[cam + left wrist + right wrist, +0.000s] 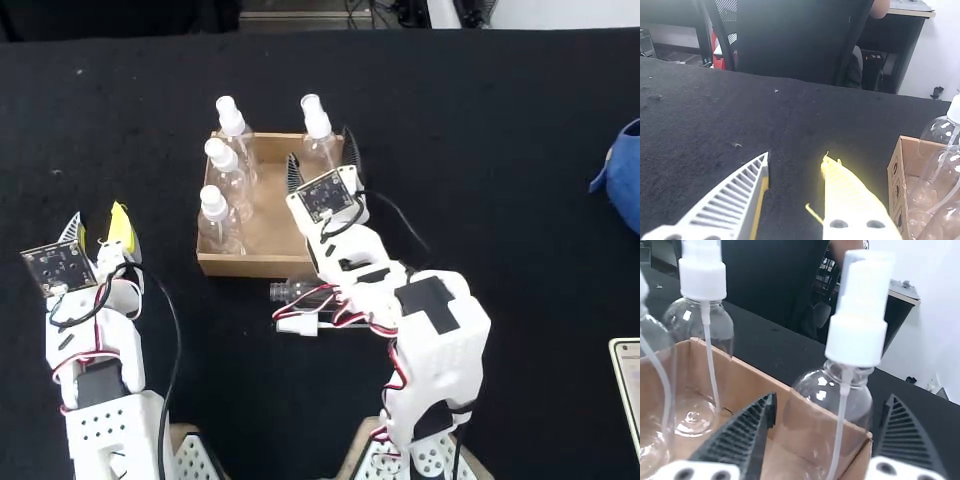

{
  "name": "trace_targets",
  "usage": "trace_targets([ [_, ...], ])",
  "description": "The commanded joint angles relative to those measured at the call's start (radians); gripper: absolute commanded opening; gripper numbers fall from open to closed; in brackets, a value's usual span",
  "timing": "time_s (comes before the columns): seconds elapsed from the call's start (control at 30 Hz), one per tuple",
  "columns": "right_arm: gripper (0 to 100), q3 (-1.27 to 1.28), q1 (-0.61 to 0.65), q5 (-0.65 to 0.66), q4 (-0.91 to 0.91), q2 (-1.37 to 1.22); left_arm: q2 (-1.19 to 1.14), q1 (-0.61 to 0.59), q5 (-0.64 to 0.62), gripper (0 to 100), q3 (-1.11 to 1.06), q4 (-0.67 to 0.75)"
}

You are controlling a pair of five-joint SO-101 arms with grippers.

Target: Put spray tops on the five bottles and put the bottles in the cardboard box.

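Note:
The cardboard box [265, 240] stands mid-table with clear bottles upright in it, each wearing a white spray top. Three line its left side [222, 170] and one stands in the far right corner [318, 135]. My right gripper [322, 160] is open, one black finger on each side of that corner bottle [840, 395] without touching it. Another clear bottle [300, 291] lies on its side on the table in front of the box, partly under the right arm, with a loose spray top [300, 325] beside it. My left gripper [97, 225] is open and holds nothing, left of the box [897, 175].
A blue object [625, 180] sits at the table's right edge and a white item [628, 385] at the lower right. Black cloth covers the table [480, 150]. A dark chair [790, 35] stands beyond the far edge.

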State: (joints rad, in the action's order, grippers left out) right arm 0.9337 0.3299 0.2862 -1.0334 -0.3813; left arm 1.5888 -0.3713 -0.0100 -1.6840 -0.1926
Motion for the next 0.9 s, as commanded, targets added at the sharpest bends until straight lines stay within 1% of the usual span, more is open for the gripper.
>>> trace_targets([
  [0.0,30.1,0.038,0.018,-0.006,-0.003,0.062,0.014,0.004,-0.003,3,-0.024,-0.003],
  [0.17,30.1,0.11,0.014,-0.012,0.006,0.166,0.014,0.007,-0.003,3,-0.024,-0.003],
  [0.4,30.1,0.162,0.015,-0.012,-0.002,0.214,0.014,0.005,-0.003,3,-0.024,-0.003],
  [0.87,30.0,0.423,0.011,-0.014,0.008,0.549,0.014,0.007,-0.009,3,-0.024,-0.006],
])
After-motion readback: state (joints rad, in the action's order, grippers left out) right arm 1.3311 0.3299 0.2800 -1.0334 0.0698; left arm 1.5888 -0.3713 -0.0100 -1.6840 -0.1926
